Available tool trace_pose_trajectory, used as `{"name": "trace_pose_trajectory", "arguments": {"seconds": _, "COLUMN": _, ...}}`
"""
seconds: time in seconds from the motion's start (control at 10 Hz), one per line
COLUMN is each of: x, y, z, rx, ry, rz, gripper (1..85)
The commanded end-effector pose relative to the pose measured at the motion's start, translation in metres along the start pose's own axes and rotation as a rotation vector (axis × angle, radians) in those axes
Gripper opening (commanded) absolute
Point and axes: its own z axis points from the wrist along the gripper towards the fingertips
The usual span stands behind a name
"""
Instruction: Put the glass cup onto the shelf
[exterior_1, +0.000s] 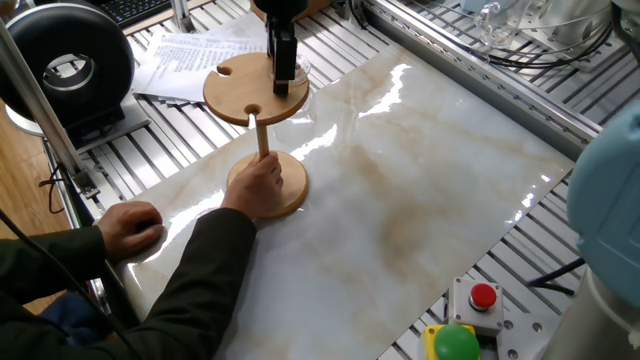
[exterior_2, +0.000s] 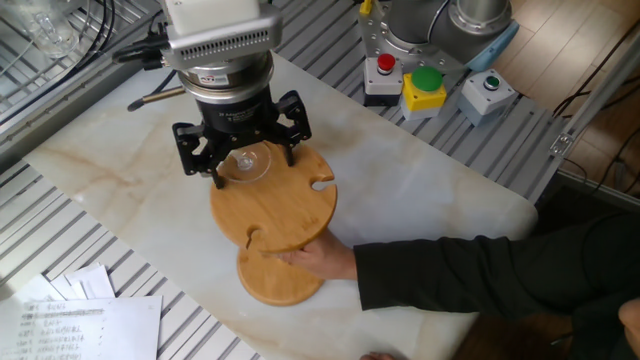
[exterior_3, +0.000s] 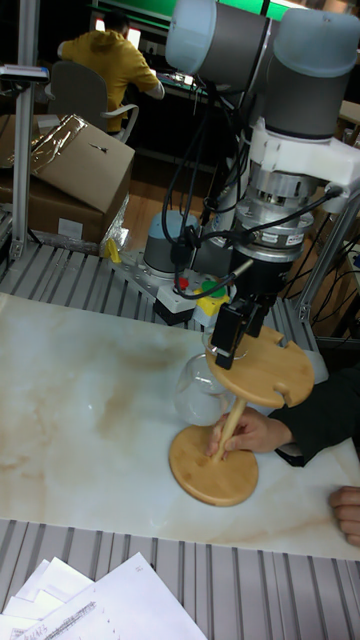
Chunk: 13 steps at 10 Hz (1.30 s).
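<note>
Glass cup (exterior_3: 202, 388) hung upside down at the edge of the shelf (exterior_3: 262, 373), its bowl below the round top disc, as I ran the arm from my remote station. By my reading, the step in hand was the release itself: leaving the stem in one of the notched slots so the foot could rest on the disc. In the other fixed view the foot (exterior_2: 246, 160) showed between the black fingers, just over the disc's far rim.

The pincer (exterior_2: 240, 152) stood wide open, letting go of the glass near the foot as far as I could judge; the exact clearance was hidden by the fingers. A person's hand (exterior_1: 258, 183) steadied the dowel post and wooden base on the marble worktop (exterior_1: 420, 190).

What the next move called for, in my judgement, was a short, straight lift clear of the foot, with the fingers kept open. Any tilt risked knocking the light stand, steadied only by that hand.
</note>
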Motion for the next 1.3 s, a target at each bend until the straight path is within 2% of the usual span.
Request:
{"name": "trace_pose_trajectory", "arguments": {"seconds": 0.0, "x": -0.003, "y": 0.012, "z": -0.004, "rx": -0.039, "ry": 0.002, "rz": 0.026, "gripper": 85.0}}
{"name": "trace_pose_trajectory", "arguments": {"seconds": 0.3, "x": -0.015, "y": 0.006, "z": -0.017, "rx": -0.014, "ry": 0.023, "rz": 0.026, "gripper": 85.0}}
{"name": "trace_pose_trajectory", "arguments": {"seconds": 0.6, "x": -0.026, "y": 0.004, "z": -0.019, "rx": -0.004, "ry": 0.010, "rz": 0.032, "gripper": 85.0}}
{"name": "trace_pose_trajectory", "arguments": {"seconds": 0.7, "x": -0.027, "y": 0.003, "z": -0.018, "rx": -0.001, "ry": 0.006, "rz": 0.032, "gripper": 85.0}}
{"name": "trace_pose_trajectory", "arguments": {"seconds": 0.9, "x": -0.020, "y": -0.002, "z": -0.023, "rx": 0.019, "ry": 0.028, "rz": 0.022, "gripper": 82.7}}
{"name": "trace_pose_trajectory", "arguments": {"seconds": 1.0, "x": -0.004, "y": -0.001, "z": -0.033, "rx": 0.014, "ry": 0.072, "rz": 0.036, "gripper": 68.3}}
{"name": "trace_pose_trajectory", "arguments": {"seconds": 1.1, "x": 0.030, "y": 0.007, "z": -0.054, "rx": 0.023, "ry": 0.193, "rz": 0.104, "gripper": 42.0}}
{"name": "trace_pose_trajectory", "arguments": {"seconds": 1.2, "x": 0.038, "y": 0.006, "z": -0.075, "rx": 0.091, "ry": 0.224, "rz": 0.206, "gripper": 1.3}}
